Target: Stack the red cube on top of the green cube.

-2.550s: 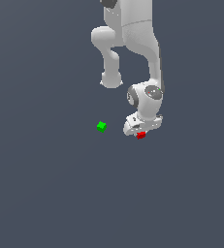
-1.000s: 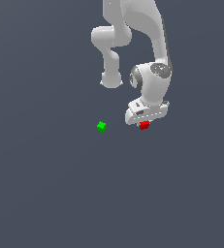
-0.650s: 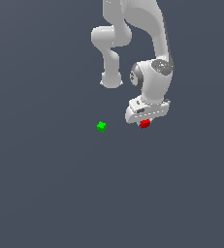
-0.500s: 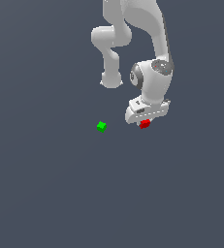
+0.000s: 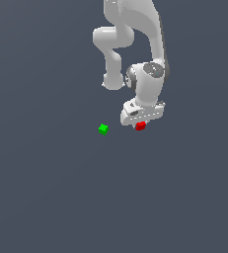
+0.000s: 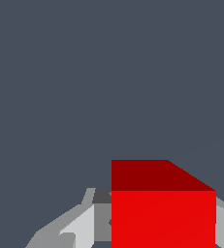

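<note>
The red cube point(image 5: 140, 126) sits between the fingers of my white gripper point(image 5: 140, 125), which is shut on it. In the wrist view the red cube point(image 6: 162, 208) fills the space between the grey fingers point(image 6: 77, 227). The green cube point(image 5: 103, 129) lies on the dark grey floor, to the exterior view's left of the gripper and apart from it. The green cube does not show in the wrist view.
The white arm point(image 5: 135, 44) rises behind the gripper toward the top of the exterior view. The flat dark grey floor point(image 5: 61, 197) spreads all around.
The gripper has risen with the red cube held in it, then shifted a little to the exterior view's left, toward the green cube. The green cube has not moved.
</note>
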